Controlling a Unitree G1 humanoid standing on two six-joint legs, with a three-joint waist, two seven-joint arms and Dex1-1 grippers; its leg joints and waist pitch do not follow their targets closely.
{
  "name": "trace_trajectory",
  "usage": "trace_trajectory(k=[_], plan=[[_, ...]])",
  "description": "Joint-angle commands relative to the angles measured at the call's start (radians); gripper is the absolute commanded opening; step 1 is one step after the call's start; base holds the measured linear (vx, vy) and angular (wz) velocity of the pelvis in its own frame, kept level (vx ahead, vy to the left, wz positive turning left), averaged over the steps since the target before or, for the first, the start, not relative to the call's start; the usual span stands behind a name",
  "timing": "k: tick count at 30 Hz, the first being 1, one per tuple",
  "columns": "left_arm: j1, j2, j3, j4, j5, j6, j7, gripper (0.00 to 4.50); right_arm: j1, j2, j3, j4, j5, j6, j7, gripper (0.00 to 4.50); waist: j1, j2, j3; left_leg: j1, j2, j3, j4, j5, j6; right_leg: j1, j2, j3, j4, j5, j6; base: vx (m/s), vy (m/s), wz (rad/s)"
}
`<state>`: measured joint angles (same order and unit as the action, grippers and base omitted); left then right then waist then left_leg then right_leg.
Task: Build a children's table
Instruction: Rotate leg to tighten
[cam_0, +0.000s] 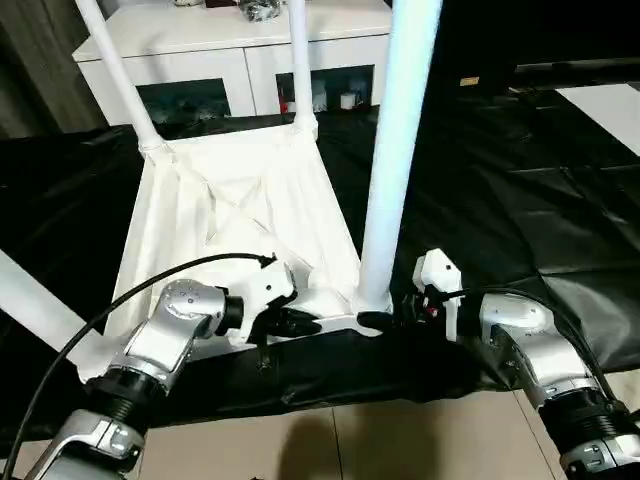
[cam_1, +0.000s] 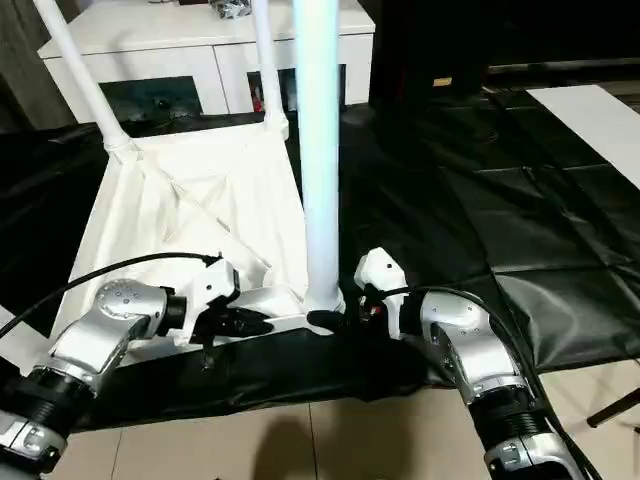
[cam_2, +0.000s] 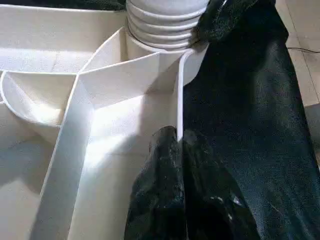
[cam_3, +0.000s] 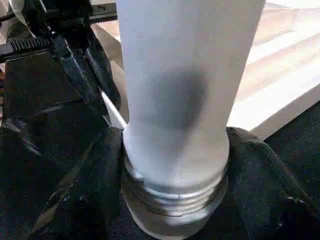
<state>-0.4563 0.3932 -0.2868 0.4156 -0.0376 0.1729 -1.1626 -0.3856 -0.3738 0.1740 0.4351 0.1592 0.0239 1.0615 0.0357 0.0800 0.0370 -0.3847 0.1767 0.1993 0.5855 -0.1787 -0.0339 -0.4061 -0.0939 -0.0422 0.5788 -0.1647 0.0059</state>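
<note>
The children's table lies upside down on a black sheet, the ribbed white underside of its top (cam_0: 240, 210) facing up. Legs stand at the back left (cam_0: 115, 70) and back right (cam_0: 298, 60), and another leg (cam_0: 30, 300) slants off at the left edge. The near right leg (cam_0: 395, 150) rises from its corner socket with threads showing at its base (cam_3: 175, 200). My right gripper (cam_0: 375, 320) holds that base, a black finger (cam_3: 95, 200) pressed on each side. At the near edge, my left gripper (cam_0: 300, 322) is shut on the top's thin rim wall (cam_2: 178, 90).
A white cabinet with glass doors (cam_0: 230, 60) stands close behind the table. The black sheet (cam_0: 500, 200) covers the work table to the right, with a white panel (cam_0: 610, 110) at its far right. Bare tiled floor (cam_0: 400, 440) lies in front of me.
</note>
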Motion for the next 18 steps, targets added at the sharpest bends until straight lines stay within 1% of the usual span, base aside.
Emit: trace_trajectory(k=[1,2,3,4,5,6,7,8,9,10,11,12,13,14,15,16,17,18], plan=[[0.005,-0.009,-0.009,-0.001,0.0,0.016,0.014,0.0,-0.001,0.025,-0.014,0.004,0.006,0.017,-0.048,2.68,0.006,-0.018,-0.062,0.016,0.048,-0.019,-0.066,-0.211,0.096,0.044,-0.045,0.024,-0.05,-0.171,-0.263,0.0,0.0,0.0],[0.002,-0.013,-0.012,0.003,0.008,0.022,0.026,0.0,-0.004,0.033,-0.017,0.014,0.001,0.021,-0.07,2.67,0.004,-0.018,-0.061,0.016,0.048,-0.021,-0.067,-0.214,0.092,0.044,-0.045,0.023,-0.05,-0.177,-0.262,0.0,0.0,0.0],[-0.015,-0.042,-0.016,0.03,0.032,0.027,0.085,0.0,-0.011,0.062,-0.022,0.046,-0.028,0.026,-0.16,2.66,0.002,-0.019,-0.06,0.016,0.047,-0.021,-0.068,-0.227,0.084,0.045,-0.046,0.023,-0.053,-0.199,-0.257,0.0,0.0,0.0],[-0.019,-0.049,-0.016,0.037,0.037,0.031,0.099,0.0,-0.013,0.069,-0.023,0.052,-0.033,0.028,-0.179,2.66,0.0,-0.019,-0.059,0.015,0.047,-0.021,-0.069,-0.233,0.08,0.044,-0.046,0.024,-0.055,-0.21,-0.253,0.0,0.0,0.0],[-0.03,-0.069,-0.018,0.053,0.05,0.038,0.136,0.0,-0.016,0.087,-0.026,0.066,-0.051,0.034,-0.235,2.66,-0.004,-0.018,-0.056,0.018,0.046,-0.021,-0.071,-0.258,0.063,0.04,-0.046,0.025,-0.06,-0.249,-0.244,0.0,0.0,0.0],[-0.046,-0.094,-0.022,0.074,0.067,0.045,0.18,0.0,-0.02,0.111,-0.03,0.082,-0.07,0.043,-0.304,2.66,-0.008,-0.02,-0.054,0.017,0.045,-0.024,-0.074,-0.281,0.044,0.042,-0.046,0.024,-0.063,-0.289,-0.232,0.0,0.0,0.0],[-0.049,-0.1,-0.023,0.079,0.071,0.046,0.189,0.0,-0.021,0.116,-0.032,0.085,-0.073,0.046,-0.318,2.66,-0.009,-0.02,-0.054,0.016,0.044,-0.026,-0.076,-0.291,0.035,0.043,-0.046,0.023,-0.064,-0.31,-0.223,0.0,0.0,0.0],[-0.07,-0.132,-0.021,0.107,0.086,0.062,0.249,0.0,-0.026,0.145,-0.039,0.091,-0.089,0.063,-0.392,2.66,-0.013,-0.017,-0.053,0.019,0.044,-0.026,-0.078,-0.315,0.022,0.038,-0.046,0.025,-0.067,-0.336,-0.21,0.0,0.0,0.0],[-0.091,-0.162,-0.017,0.134,0.097,0.073,0.302,0.0,-0.033,0.173,-0.047,0.099,-0.099,0.08,-0.457,2.66,-0.014,-0.015,-0.052,0.023,0.043,-0.027,-0.079,-0.337,0.011,0.035,-0.043,0.025,-0.071,-0.352,-0.2,0.0,0.0,0.0],[-0.119,-0.201,-0.007,0.169,0.108,0.092,0.377,0.0,-0.044,0.205,-0.051,0.11,-0.119,0.099,-0.535,2.66,-0.015,-0.014,-0.053,0.026,0.042,-0.027,-0.08,-0.347,0.005,0.033,-0.042,0.024,-0.073,-0.358,-0.197,0.0,0.0,0.0],[-0.148,-0.235,0.004,0.201,0.116,0.116,0.448,0.0,-0.06,0.233,-0.053,0.129,-0.153,0.114,-0.629,2.66,-0.019,-0.015,-0.051,0.03,0.039,-0.026,-0.079,-0.37,-0.008,0.029,-0.041,0.025,-0.076,-0.379,-0.193,0.0,0.0,0.0],[-0.161,-0.247,0.008,0.215,0.119,0.122,0.475,0.0,-0.069,0.245,-0.056,0.142,-0.159,0.118,-0.662,2.66,-0.019,-0.016,-0.052,0.03,0.037,-0.03,-0.08,-0.386,-0.016,0.032,-0.042,0.022,-0.079,-0.403,-0.182,0.0,0.0,0.0],[-0.174,-0.261,0.014,0.23,0.125,0.129,0.508,0.0,-0.078,0.261,-0.06,0.153,-0.162,0.123,-0.692,2.66,-0.019,-0.012,-0.052,0.029,0.037,-0.031,-0.08,-0.394,-0.013,0.032,-0.044,0.023,-0.083,-0.403,-0.176,0.0,0.0,0.0],[-0.179,-0.266,0.017,0.236,0.127,0.132,0.519,0.0,-0.08,0.266,-0.062,0.157,-0.162,0.126,-0.702,2.66,-0.021,-0.012,-0.052,0.028,0.038,-0.03,-0.081,-0.396,-0.011,0.032,-0.043,0.023,-0.083,-0.396,-0.174,0.0,0.0,0.0],[-0.201,-0.289,0.021,0.261,0.137,0.135,0.56,0.0,-0.097,0.297,-0.062,0.179,-0.176,0.129,-0.761,2.66,-0.021,-0.007,-0.053,0.028,0.036,-0.031,-0.08,-0.397,-0.008,0.031,-0.043,0.023,-0.083,-0.382,-0.174,0.0,0.0,0.0],[-0.22,-0.311,0.02,0.284,0.147,0.137,0.592,0.0,-0.116,0.33,-0.05,0.199,-0.195,0.127,-0.803,2.66,-0.023,-0.009,-0.054,0.028,0.034,-0.03,-0.078,-0.394,-0.008,0.029,-0.042,0.023,-0.084,-0.374,-0.176,0.0,0.0,0.0],[-0.231,-0.322,0.011,0.298,0.157,0.132,0.599,0.0,-0.129,0.349,-0.03,0.21,-0.211,0.111,-0.808,2.66,-0.026,-0.003,-0.055,0.025,0.034,-0.033,-0.08,-0.392,-0.009,0.032,-0.042,0.021,-0.08,-0.36,-0.182,0.0,0.0,0.0],[-0.232,-0.323,0.01,0.3,0.158,0.13,0.599,0.0,-0.13,0.351,-0.027,0.211,-0.213,0.109,-0.806,2.66,-0.028,-0.008,-0.056,0.027,0.034,-0.031,-0.079,-0.397,-0.005,0.033,-0.042,0.02,-0.083,-0.351,-0.183,0.0,0.0,0.0]])
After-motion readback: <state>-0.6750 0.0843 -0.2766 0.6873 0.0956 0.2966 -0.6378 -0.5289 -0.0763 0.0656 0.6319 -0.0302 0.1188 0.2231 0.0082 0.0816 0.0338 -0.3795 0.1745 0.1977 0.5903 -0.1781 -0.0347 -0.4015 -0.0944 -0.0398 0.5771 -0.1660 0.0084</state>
